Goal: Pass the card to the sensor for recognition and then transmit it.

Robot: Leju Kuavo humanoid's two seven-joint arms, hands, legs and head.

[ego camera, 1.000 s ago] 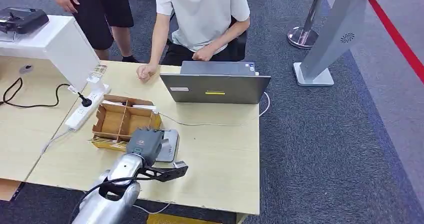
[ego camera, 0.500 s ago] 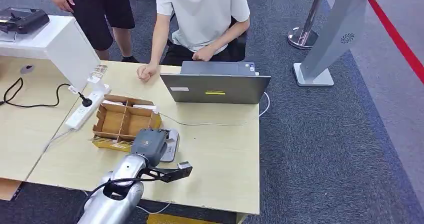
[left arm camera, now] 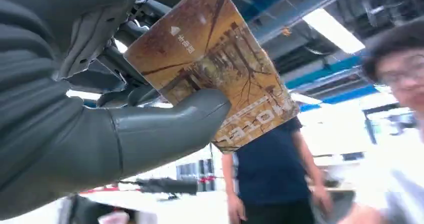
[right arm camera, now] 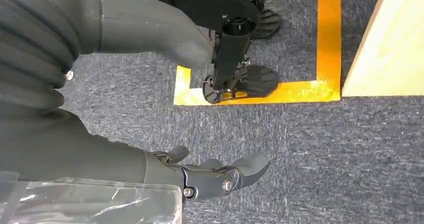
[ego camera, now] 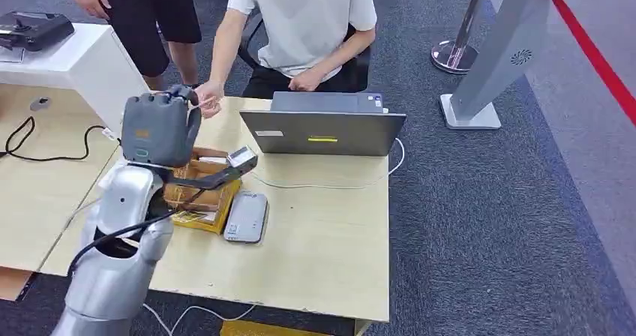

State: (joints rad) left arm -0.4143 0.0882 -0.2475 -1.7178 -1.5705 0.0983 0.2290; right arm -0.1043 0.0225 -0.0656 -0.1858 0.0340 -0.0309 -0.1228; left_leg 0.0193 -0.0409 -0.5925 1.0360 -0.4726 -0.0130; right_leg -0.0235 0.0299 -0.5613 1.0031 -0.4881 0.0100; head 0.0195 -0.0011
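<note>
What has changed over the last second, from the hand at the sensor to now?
The left hand has risen from the grey sensor and swung back toward the seated person, whose hand has lifted off the table to meet it. The left hand holds the card pinched under its thumb. The sensor, cardboard box and laptop have stayed where they were.

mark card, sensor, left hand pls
card (left arm camera: 215,59): left wrist view, middle of its printed face.
sensor (ego camera: 247,217): head view, centre of its grey top, on the table.
left hand (ego camera: 156,130): head view, grey back cover, raised above the cardboard box.
</note>
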